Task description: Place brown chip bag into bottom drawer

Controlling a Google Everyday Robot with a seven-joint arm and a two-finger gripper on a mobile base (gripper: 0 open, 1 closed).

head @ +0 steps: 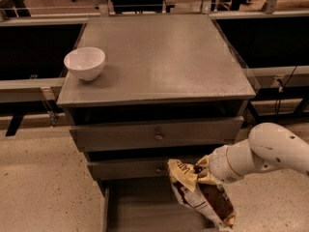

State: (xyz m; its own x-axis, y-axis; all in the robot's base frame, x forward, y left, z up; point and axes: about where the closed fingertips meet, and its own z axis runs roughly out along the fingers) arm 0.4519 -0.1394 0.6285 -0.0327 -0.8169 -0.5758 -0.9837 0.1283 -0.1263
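Gripper (200, 170): at the end of the white arm (263, 153), which reaches in from the right. It sits low in front of the desk, level with the middle drawer's front and above the right part of the open bottom drawer.
Jaws: clenched on the crumpled top edge of the brown chip bag; only a small dark part of them shows against the foil.
Brown chip bag (205, 199): hanging from the gripper and tilted. Its pale-yellow lettered top is up and to the left, and its dark-brown body slants down to the right. The lower end is over the drawer's right side; whether it touches the drawer I cannot tell.
Bottom drawer (140, 207): pulled out, with its grey floor showing to the left of the bag.
Middle drawer (125, 169): pushed in, with a small round knob.
Top drawer (120, 137): pushed in, with a small round knob.
Desk (159, 57): has a flat grey top.
White bowl (85, 63): upright near the desk's front-left corner, well apart from the bag.
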